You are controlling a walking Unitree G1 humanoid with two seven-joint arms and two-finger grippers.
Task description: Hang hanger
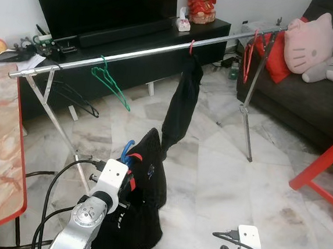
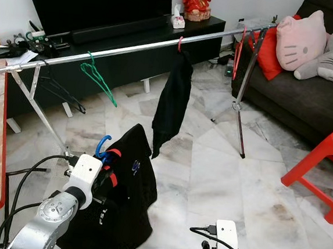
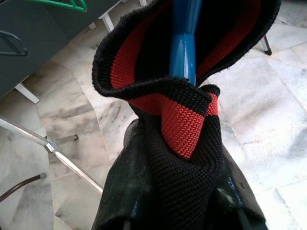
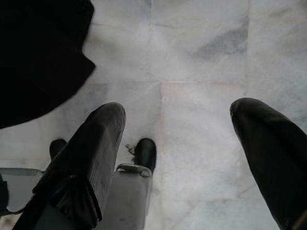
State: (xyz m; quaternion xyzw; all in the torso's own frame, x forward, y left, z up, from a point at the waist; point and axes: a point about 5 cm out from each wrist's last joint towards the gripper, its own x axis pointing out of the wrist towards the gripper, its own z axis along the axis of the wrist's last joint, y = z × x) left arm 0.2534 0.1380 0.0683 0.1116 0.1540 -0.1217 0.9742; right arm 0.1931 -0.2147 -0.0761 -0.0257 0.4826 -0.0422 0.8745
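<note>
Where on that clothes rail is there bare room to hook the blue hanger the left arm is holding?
The rail is bare between the green hanger and the hung black garment, and again between that garment and the red hangers at the right end. Left of the green hanger it is crowded by the stand's leg and black hangers.
</note>
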